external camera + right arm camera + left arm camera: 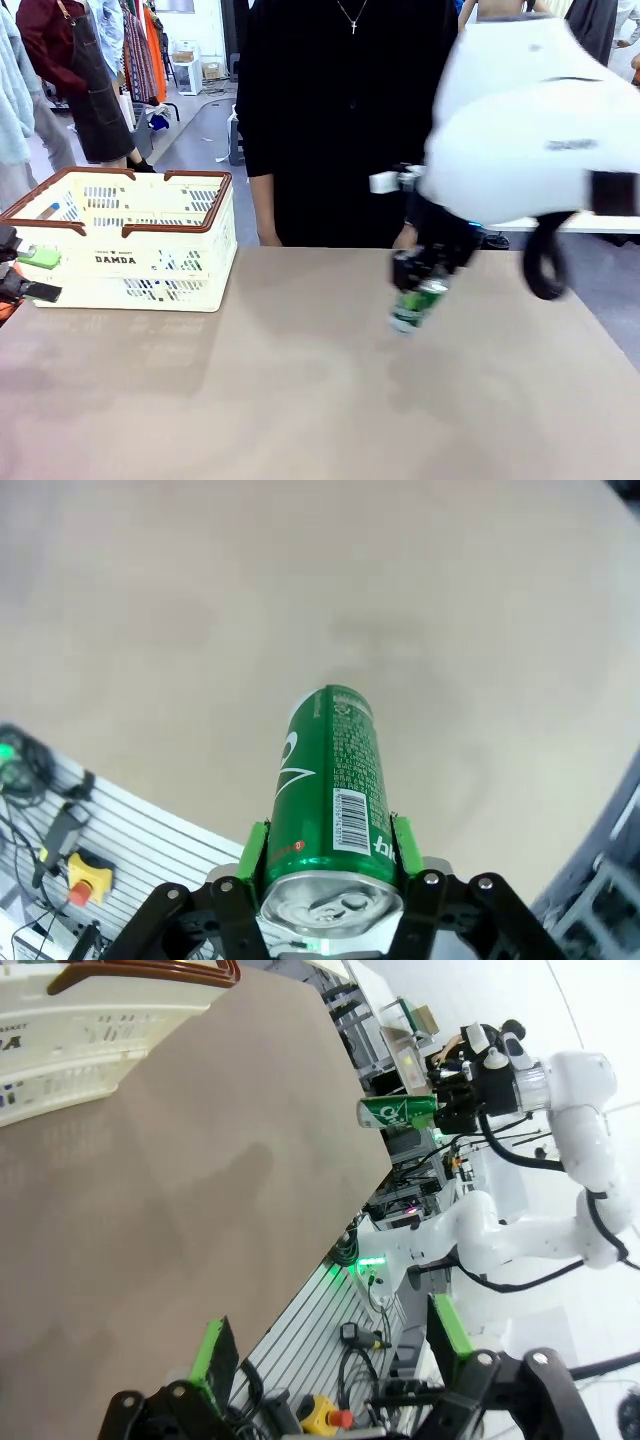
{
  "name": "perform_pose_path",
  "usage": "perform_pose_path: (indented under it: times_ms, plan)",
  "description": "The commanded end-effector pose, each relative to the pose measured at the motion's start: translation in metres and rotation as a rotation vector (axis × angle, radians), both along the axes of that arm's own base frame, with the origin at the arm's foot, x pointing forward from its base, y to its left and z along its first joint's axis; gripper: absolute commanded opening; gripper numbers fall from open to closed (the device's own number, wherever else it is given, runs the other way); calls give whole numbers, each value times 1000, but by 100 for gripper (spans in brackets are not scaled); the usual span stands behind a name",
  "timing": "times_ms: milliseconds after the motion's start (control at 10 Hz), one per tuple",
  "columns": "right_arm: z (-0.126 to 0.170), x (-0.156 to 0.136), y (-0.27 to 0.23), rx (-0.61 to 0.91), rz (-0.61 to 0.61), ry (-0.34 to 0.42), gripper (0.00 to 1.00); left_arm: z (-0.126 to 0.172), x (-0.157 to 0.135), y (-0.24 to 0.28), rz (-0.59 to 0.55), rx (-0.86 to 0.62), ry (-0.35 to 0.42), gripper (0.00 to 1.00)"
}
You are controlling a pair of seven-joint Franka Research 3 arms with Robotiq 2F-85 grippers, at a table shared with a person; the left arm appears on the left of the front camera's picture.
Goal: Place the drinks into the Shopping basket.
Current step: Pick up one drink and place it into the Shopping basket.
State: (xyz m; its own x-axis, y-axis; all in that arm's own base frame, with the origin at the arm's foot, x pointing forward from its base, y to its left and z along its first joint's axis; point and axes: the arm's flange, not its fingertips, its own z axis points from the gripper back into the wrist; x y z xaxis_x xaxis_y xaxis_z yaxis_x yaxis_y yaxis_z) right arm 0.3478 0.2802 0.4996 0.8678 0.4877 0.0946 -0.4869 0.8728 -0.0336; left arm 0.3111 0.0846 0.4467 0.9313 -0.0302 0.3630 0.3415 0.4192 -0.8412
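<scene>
Right now my right gripper (pixel 325 875) is clamped on a slim green drink can with white lettering and a silver top (pixel 332 780), its green pads (pixel 255 848) pressed to either side near the top end. From the right wrist camera the can points away from the fingers over bare tan tabletop (pixel 200 600), with no contact that I can make out. In the front view the green can (pixel 416 303) hangs tilted under the gripper (pixel 425 272), above the right half of the tabletop (pixel 300 380) and near the far edge where a person in black (pixel 335 110) stands.

Nearer me on the other side, my left gripper (pixel 330 1360) has its fingers spread wide with nothing between them, and it is held well above the left edge of the tabletop, just beside the basket.

Farther left stands the large cream-white slotted plastic Shopping basket with brown rim and handles and black "DAMDA" lettering (pixel 205 262), well apart from the held can. A small blue-capped shape (pixel 48 210) shows at its near-left rim; I cannot tell whether that is one of the drinks.

My judgement: this can is picked up but not yet delivered, so it needs to be carried leftward across the tabletop to the basket and let go inside. No other cans stand on the tabletop, so I take this to be late in the task, though the basket's contents are mostly hidden from me.
</scene>
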Motion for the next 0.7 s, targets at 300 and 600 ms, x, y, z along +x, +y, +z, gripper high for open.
perform_pose_path:
  times_ms: [300,600]
  plan:
    - [-32,52,163,-84,379,30,0,4,-1,-1,10,-21,1,100]
    - [-74,55,201,-186,438,76,0,4,-1,-1,10,-21,1,100]
